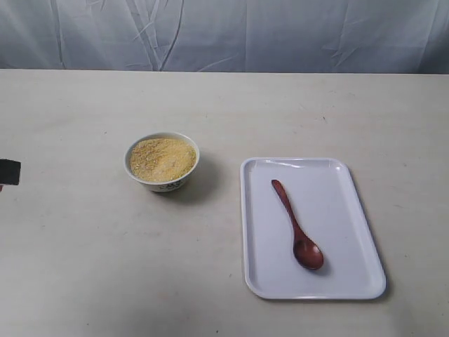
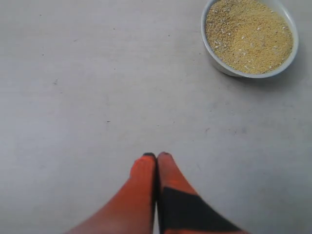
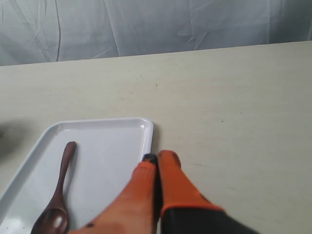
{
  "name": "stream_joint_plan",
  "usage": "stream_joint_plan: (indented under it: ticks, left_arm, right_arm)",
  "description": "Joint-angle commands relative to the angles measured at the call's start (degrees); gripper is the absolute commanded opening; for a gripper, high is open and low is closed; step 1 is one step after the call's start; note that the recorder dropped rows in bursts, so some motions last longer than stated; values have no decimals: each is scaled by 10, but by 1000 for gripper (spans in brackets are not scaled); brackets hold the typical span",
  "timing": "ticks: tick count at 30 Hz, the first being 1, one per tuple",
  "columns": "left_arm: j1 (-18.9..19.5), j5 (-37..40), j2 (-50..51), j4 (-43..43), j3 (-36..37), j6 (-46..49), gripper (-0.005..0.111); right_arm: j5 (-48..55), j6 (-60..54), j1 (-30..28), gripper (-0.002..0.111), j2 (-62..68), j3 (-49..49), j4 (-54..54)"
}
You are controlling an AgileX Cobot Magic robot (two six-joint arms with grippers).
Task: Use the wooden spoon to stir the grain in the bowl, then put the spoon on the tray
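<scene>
The small white bowl (image 1: 162,163) stands left of centre on the table, filled with yellow-tan grain (image 1: 163,159). The dark wooden spoon (image 1: 297,225) lies flat on the white tray (image 1: 351,274) at the right, its oval end towards the front. My left gripper (image 2: 157,156) is shut and empty over bare table, well short of the bowl (image 2: 219,61) and its grain (image 2: 249,35). My right gripper (image 3: 157,157) is shut and empty over the tray's edge (image 3: 148,134), apart from the spoon (image 3: 59,190). In the exterior view only a dark bit of the left arm (image 1: 9,171) shows.
A pale wrinkled cloth backdrop (image 1: 224,35) hangs behind the table's far edge. Bare beige tabletop (image 1: 91,267) surrounds the bowl and tray.
</scene>
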Motion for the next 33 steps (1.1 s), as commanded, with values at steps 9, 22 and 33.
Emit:
stream_joint_plan:
  ticks: [9,22,33]
  left_arm:
    - [5,-41,-93,49,23,3,0]
    - [150,-211,-405,43,243,-3,0]
    - [151,-268,-494,46,368,-3,0]
  right_arm:
    - [-4,-2,1,0,-3,1,-2]
    - [-4,-2,1,0,-3,1,-2]
    - [-4,-2,1,0,-3,1,0]
